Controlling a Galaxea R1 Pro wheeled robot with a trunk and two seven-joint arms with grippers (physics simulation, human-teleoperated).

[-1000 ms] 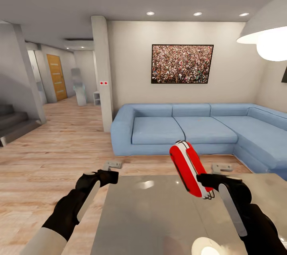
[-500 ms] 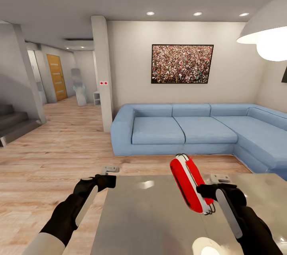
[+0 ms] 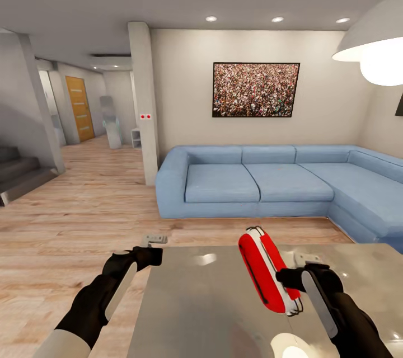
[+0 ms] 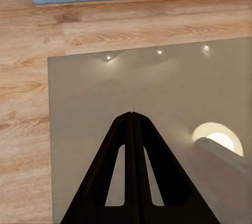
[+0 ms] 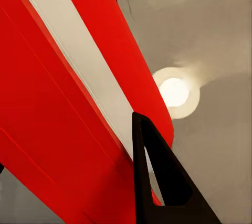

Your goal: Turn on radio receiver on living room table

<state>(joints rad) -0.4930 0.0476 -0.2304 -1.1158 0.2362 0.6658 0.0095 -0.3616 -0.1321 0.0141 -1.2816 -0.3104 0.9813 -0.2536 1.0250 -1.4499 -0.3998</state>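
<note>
Radio [image 3: 267,275], red with a white stripe, is up off the table [image 3: 207,313] and tilted, its top end leaning toward the sofa [image 3: 280,182] and its lower end down at the right gripper [image 3: 292,285]. That gripper is clamped on the radio's lower end, over the right half of the tabletop, and a thin wire loop hangs just under the grip. From the right wrist, one dark finger [image 5: 157,182] lies pressed flat along the red shell [image 5: 58,129], with the glossy grey top beneath catching the lamp's glare. Over on the other side, the left gripper [image 3: 150,254] sits at the table's far left corner, holding nothing. In the left wrist view its two fingers [image 4: 131,182] are pressed together, pointing across the bare grey surface toward the wood floor [image 4: 31,93]. Behind it all, the crowd picture [image 3: 256,89] hangs above the blue sofa, and the white lamp [image 3: 374,45] glows at the upper right.
</note>
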